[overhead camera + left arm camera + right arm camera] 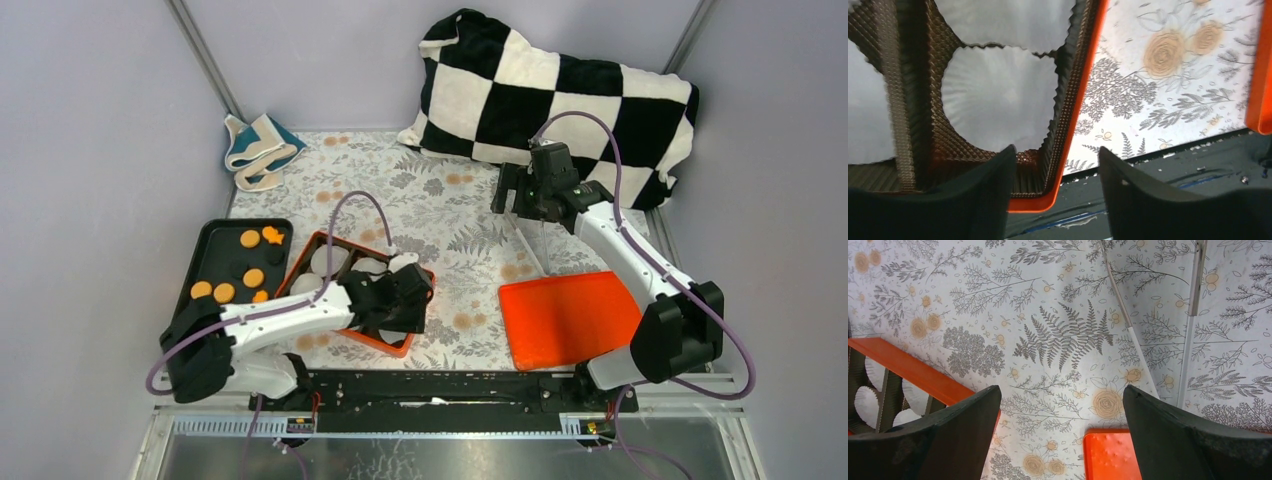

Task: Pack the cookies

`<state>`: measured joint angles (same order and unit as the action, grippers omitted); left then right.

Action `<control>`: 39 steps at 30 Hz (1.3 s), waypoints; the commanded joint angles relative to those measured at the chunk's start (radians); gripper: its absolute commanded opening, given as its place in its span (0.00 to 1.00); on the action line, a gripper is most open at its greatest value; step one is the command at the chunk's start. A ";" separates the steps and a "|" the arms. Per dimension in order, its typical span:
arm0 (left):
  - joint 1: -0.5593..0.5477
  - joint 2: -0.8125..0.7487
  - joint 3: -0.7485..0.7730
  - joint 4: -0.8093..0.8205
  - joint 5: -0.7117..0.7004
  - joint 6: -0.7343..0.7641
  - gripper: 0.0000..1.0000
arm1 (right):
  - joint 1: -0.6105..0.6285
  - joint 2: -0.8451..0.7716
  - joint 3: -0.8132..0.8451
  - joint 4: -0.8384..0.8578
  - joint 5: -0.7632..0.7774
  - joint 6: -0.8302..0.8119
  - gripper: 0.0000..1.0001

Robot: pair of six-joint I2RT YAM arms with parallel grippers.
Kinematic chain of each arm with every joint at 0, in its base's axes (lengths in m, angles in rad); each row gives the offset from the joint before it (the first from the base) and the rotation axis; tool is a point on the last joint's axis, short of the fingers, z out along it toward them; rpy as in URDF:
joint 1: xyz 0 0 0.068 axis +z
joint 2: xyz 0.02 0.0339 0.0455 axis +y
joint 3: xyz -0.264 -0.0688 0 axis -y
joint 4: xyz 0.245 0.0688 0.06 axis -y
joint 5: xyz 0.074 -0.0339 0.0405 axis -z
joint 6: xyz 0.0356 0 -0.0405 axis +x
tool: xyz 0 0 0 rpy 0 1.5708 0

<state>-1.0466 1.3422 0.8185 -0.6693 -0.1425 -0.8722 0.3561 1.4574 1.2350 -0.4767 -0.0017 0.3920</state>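
Left pincer (1057,156), jaws apart and empty, above orange box (1082,102) corner; right pincer (1062,390) wide apart over floral tabletop (1048,315).

1. It was a robot test cell rather than a real home: plain grey walls (90,150) and metal posts (205,60) boxed in a floral-clothed table (450,215).
2. A left arm (285,318) and a right arm (620,235) stood bolted to a black rail (440,385) at the near edge.
3. Homely props dressed it: a checkered pillow (560,100) and a folded towel (260,148) lay at the back.
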 commanded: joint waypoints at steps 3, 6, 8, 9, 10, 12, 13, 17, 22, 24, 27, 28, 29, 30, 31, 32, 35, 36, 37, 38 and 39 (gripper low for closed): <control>0.001 -0.058 0.199 -0.020 -0.183 -0.013 0.89 | -0.001 -0.066 -0.008 0.032 -0.035 0.006 1.00; 0.027 0.021 0.328 -0.062 -0.266 -0.010 0.94 | 0.000 -0.069 -0.009 0.032 -0.044 0.002 1.00; 0.080 0.080 0.409 -0.154 -0.351 -0.048 0.90 | -0.001 -0.072 -0.014 0.041 -0.047 -0.003 1.00; 0.116 0.101 0.438 -0.175 -0.381 -0.056 0.88 | 0.000 -0.074 -0.016 0.045 -0.049 -0.005 1.00; 0.166 0.116 0.463 -0.183 -0.404 -0.060 0.86 | -0.001 -0.074 -0.019 0.051 -0.053 -0.005 1.00; 0.289 0.137 0.470 -0.173 -0.424 -0.063 0.81 | 0.000 -0.072 -0.023 0.063 -0.068 -0.005 1.00; 0.361 0.151 0.469 -0.164 -0.430 -0.056 0.77 | 0.000 -0.070 -0.025 0.071 -0.078 -0.004 1.00; 0.576 0.224 0.473 -0.162 -0.480 -0.048 0.70 | 0.000 -0.051 -0.031 0.095 -0.125 -0.003 1.00; 0.731 0.310 0.460 -0.147 -0.524 -0.058 0.72 | 0.000 -0.030 -0.034 0.103 -0.139 -0.016 1.00; 0.795 0.350 0.449 -0.125 -0.503 -0.055 0.72 | 0.000 -0.028 -0.044 0.115 -0.164 -0.011 1.00; 0.873 0.430 0.464 -0.100 -0.492 -0.046 0.72 | 0.000 -0.029 -0.067 0.136 -0.193 -0.002 1.00; 0.900 0.459 0.480 -0.097 -0.498 -0.043 0.73 | 0.000 -0.029 -0.071 0.140 -0.196 0.000 1.00; 0.927 0.489 0.505 -0.098 -0.493 -0.034 0.73 | 0.000 -0.028 -0.074 0.141 -0.197 0.000 1.00; 0.956 0.517 0.532 -0.099 -0.471 -0.030 0.73 | 0.000 -0.028 -0.075 0.140 -0.199 0.000 1.00; 0.984 0.544 0.553 -0.096 -0.449 -0.028 0.73 | 0.000 -0.029 -0.076 0.140 -0.199 0.001 1.00; 1.008 0.567 0.582 -0.096 -0.426 -0.024 0.73 | -0.001 -0.029 -0.077 0.140 -0.202 0.000 1.00; 1.057 0.619 0.630 -0.095 -0.395 -0.017 0.73 | 0.001 -0.035 -0.078 0.142 -0.209 -0.003 1.00; 1.076 0.630 0.644 -0.093 -0.386 -0.009 0.73 | 0.000 -0.036 -0.080 0.141 -0.210 -0.002 1.00; 1.089 0.639 0.661 -0.092 -0.374 -0.002 0.74 | 0.000 -0.037 -0.082 0.141 -0.210 -0.004 1.00; 1.098 0.646 0.674 -0.091 -0.367 0.004 0.73 | 0.000 -0.036 -0.085 0.142 -0.210 -0.004 1.00; 1.103 0.649 0.684 -0.090 -0.366 0.010 0.74 | 0.000 -0.036 -0.087 0.143 -0.210 -0.004 1.00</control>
<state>0.0277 1.9793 1.4384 -0.7803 -0.5381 -0.8948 0.3561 1.4269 1.1591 -0.3557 -0.1799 0.3912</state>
